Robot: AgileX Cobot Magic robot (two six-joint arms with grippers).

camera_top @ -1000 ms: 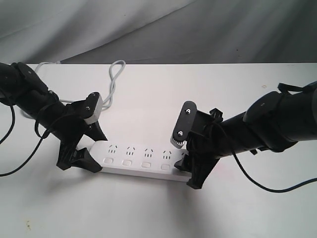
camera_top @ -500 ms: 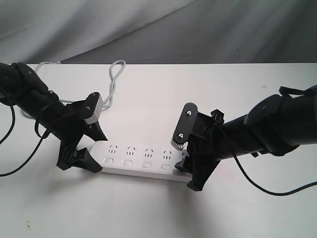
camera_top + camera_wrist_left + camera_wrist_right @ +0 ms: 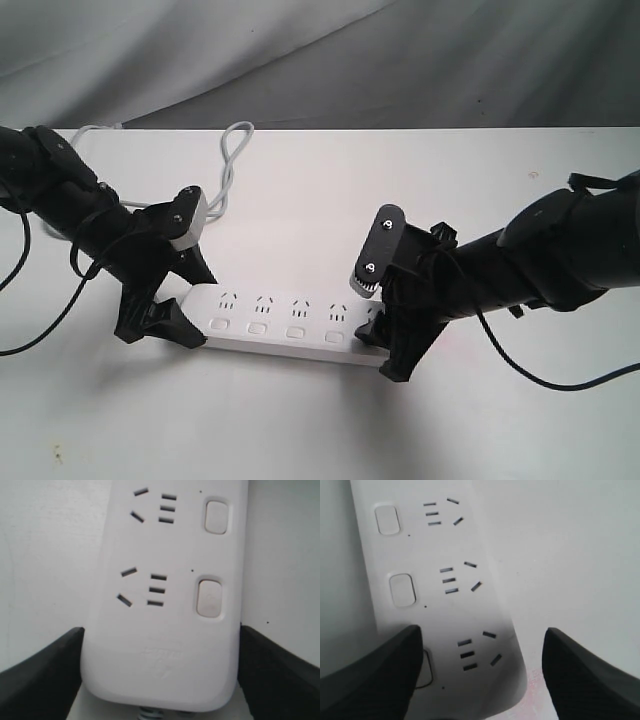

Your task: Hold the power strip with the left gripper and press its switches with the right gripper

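— Slightly rightward is where the right gripper (image 3: 382,355) is found compared with a second ago; nothing else has been shifted.
— And the strip (image 3: 290,325)?
— It is laid flat on the white table (image 3: 300,190), lengthwise across the exterior view, sockets up, unmoved. Its cord (image 3: 232,160) is looped away behind it.
— How is it held?
— The cord end is clamped by the left gripper (image 3: 203,310). In the left wrist view one black finger is pressed against each long edge, with the rounded end seated between them.
— Is the right gripper spread or closed?
— It is spread wide and nothing is held. It is lowered over the opposite end of the strip. In the right wrist view one finger is set over the last of the switches (image 3: 257,327), which is half covered. The other finger is hung beyond the strip's edge, above bare table.
— Is that switch being touched?
— That cannot be told; any contact is hidden under the finger.
— The other switches?
— Four are seen uncovered in a row, each below its sockets.
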